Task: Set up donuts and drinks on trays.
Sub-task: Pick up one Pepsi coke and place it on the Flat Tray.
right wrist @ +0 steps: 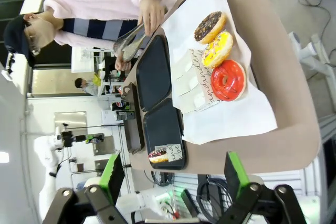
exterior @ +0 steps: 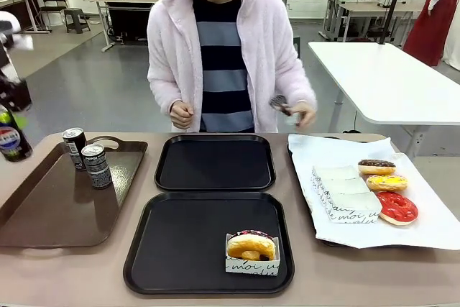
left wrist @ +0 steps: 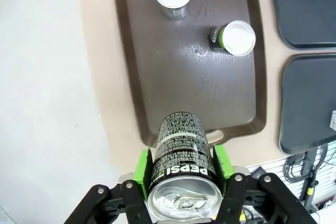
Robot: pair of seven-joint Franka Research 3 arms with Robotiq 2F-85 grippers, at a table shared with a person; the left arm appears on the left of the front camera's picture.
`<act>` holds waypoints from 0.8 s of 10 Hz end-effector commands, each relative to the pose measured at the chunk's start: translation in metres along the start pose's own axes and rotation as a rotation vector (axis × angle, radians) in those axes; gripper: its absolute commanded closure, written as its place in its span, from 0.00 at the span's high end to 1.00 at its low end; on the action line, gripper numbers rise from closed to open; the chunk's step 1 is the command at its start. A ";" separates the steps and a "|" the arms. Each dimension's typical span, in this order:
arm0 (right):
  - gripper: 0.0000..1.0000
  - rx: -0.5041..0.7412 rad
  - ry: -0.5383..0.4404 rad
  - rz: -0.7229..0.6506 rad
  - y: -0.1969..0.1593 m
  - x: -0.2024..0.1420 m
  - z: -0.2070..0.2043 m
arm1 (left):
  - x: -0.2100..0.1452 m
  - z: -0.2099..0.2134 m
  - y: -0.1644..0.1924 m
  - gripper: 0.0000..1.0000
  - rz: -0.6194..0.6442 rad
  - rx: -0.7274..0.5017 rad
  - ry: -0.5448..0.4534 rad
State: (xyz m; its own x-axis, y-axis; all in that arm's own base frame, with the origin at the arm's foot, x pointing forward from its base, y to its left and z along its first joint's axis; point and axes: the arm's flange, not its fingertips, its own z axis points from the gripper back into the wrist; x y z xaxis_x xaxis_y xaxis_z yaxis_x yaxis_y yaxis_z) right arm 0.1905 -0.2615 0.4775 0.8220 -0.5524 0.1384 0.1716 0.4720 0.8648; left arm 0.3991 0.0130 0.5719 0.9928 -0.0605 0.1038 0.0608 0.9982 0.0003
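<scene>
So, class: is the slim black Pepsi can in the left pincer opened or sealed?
Sealed: the can's pull tab lies flat, mouth unbroken.

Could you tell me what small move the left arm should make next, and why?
Probably carry the slim dark Pepsi can, clamped in the left pincer over the glossy brown tray, rightward toward the nearer matte black square tray: it holds a ring donut in a white paper holder but no drink.
</scene>
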 end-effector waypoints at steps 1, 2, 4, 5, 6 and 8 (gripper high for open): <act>1.00 0.005 0.006 0.002 -0.002 -0.001 0.001 | 0.002 0.004 0.011 0.00 -0.010 0.009 -0.028; 1.00 0.005 0.006 0.002 -0.002 -0.001 0.001 | -0.002 0.005 0.019 0.00 0.010 0.032 -0.032; 1.00 0.005 0.006 0.002 -0.002 -0.001 0.001 | 0.000 0.013 0.004 0.00 -0.001 0.000 -0.024; 1.00 0.005 0.006 0.002 -0.002 -0.001 0.001 | 0.000 0.013 0.004 0.00 -0.001 0.000 -0.024; 1.00 0.005 0.006 0.002 -0.002 -0.001 0.001 | -0.001 0.012 0.007 0.58 0.004 0.000 -0.023; 1.00 0.005 0.006 0.002 -0.002 -0.001 0.001 | -0.009 0.031 -0.042 0.58 0.012 -0.002 -0.080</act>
State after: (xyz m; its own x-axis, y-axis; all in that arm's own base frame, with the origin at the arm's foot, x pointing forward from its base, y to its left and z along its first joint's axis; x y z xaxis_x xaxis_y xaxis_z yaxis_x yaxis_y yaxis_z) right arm 0.1905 -0.2615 0.4775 0.8220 -0.5524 0.1384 0.1716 0.4720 0.8647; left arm 0.3932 -0.0026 0.5920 0.9869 -0.0654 0.1476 0.0652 0.9979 0.0057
